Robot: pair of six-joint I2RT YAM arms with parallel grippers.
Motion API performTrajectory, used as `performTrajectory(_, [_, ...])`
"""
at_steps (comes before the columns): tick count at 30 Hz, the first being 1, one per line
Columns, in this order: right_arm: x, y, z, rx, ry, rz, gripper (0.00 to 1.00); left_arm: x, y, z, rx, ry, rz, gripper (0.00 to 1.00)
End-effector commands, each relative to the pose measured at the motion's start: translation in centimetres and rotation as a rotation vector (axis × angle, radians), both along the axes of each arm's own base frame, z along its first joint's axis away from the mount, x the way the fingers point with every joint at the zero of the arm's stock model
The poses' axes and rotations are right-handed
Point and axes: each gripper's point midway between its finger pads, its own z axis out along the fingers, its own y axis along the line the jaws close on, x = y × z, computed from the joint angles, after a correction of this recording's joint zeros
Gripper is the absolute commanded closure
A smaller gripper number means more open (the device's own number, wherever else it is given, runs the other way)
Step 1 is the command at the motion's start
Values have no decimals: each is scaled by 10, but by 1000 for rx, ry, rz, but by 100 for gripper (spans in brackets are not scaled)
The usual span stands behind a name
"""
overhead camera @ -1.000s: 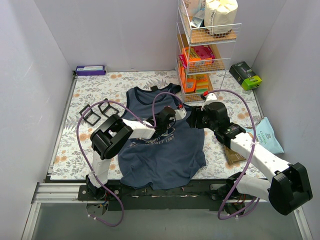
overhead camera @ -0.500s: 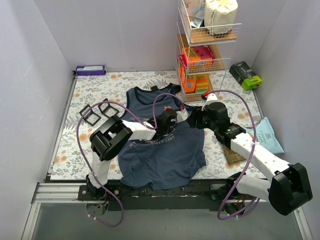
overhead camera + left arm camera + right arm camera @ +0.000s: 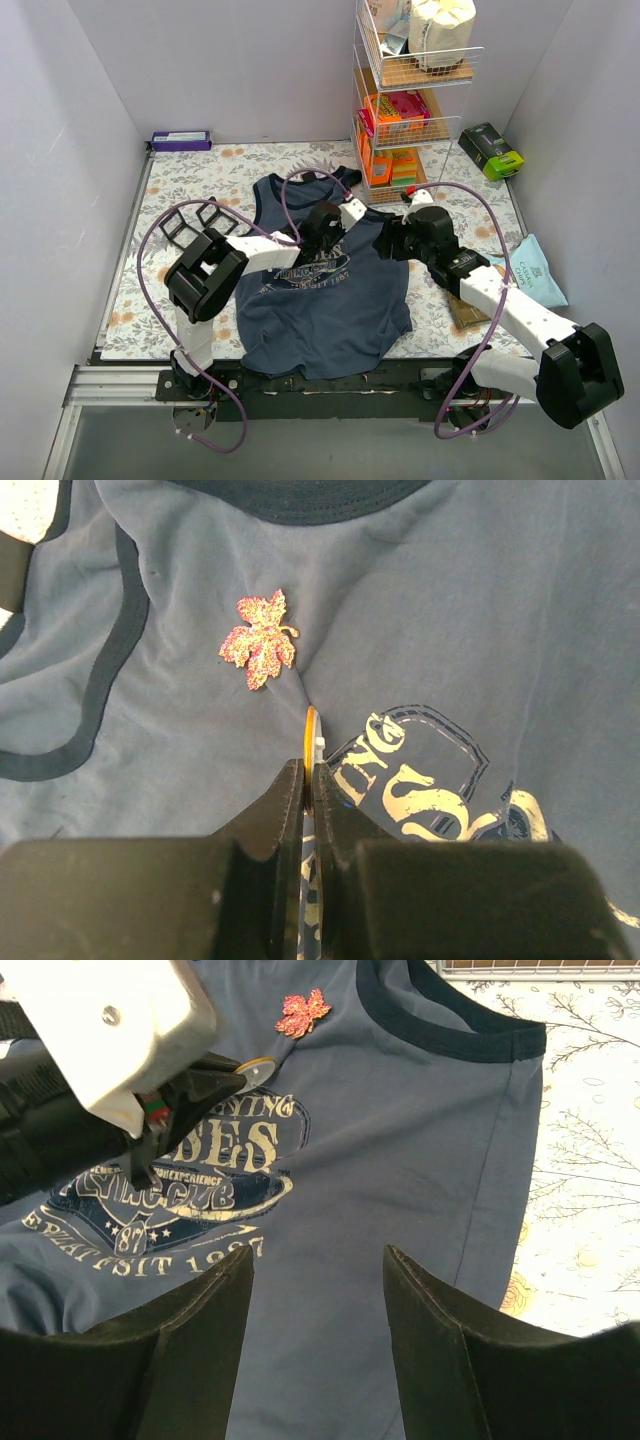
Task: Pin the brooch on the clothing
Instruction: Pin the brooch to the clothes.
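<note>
The clothing [image 3: 330, 310], a navy tank top with a pale chest print, lies flat on the flowered mat. The brooch [image 3: 260, 642], a glittery red maple leaf, rests on the fabric below the neckline, also seen in the right wrist view as the brooch [image 3: 303, 1012]. My left gripper [image 3: 308, 768] is shut on a thin round disc [image 3: 311, 735] with a yellow edge, held on edge just short of the leaf. That disc [image 3: 258, 1068] sticks out of the left gripper's fingertips [image 3: 215, 1080]. My right gripper [image 3: 318, 1255] hovers open over the shirt's right side, holding nothing.
A wire shelf rack [image 3: 410, 100] with boxes stands at the back right. A purple box [image 3: 181, 140] lies by the back wall, two black frames [image 3: 195, 222] left of the shirt, a green-black box [image 3: 491, 150] and a blue pouch [image 3: 535, 270] on the right.
My left gripper has moved only slightly over the shirt with the disc in it. The right arm has hardly moved.
</note>
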Motion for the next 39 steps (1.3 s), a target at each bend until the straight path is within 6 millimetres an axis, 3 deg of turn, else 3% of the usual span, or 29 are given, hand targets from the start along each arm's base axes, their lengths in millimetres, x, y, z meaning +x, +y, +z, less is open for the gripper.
performTrajectory(1, [8,6,1,30,-21,2,38,-1,-3,45,-185,28,-7,100])
performTrajectory(6, [11,7,-4,25,-13,2,36,12,16,59,-161,-44,52,100])
performTrajectory(10, [12,17,-11,39,16,39,36,22,29,55,-73,-92,83,100])
performTrajectory(16, [27,43,-18,105,50,92,38,26,36,48,-21,-103,97,100])
performTrajectory(18, [37,55,-11,140,45,103,39,25,35,49,-30,-99,85,100])
performTrajectory(19, [41,59,-21,141,72,106,40,24,35,48,-39,-92,82,100])
performTrajectory(26, [67,99,-29,281,134,136,43,19,32,40,-41,-74,46,100])
performTrajectory(28, [72,105,-42,293,166,137,44,20,37,39,-29,-85,58,100])
performTrajectory(30, [80,112,-39,321,168,135,45,21,38,39,-34,-87,63,100])
performTrajectory(31, [82,114,-48,322,188,131,46,23,39,41,-41,-91,67,100])
performTrajectory(33, [90,121,-47,348,191,128,47,24,42,37,-40,-85,73,100])
performTrajectory(39, [97,130,-66,390,254,101,50,28,47,39,-48,-93,88,100])
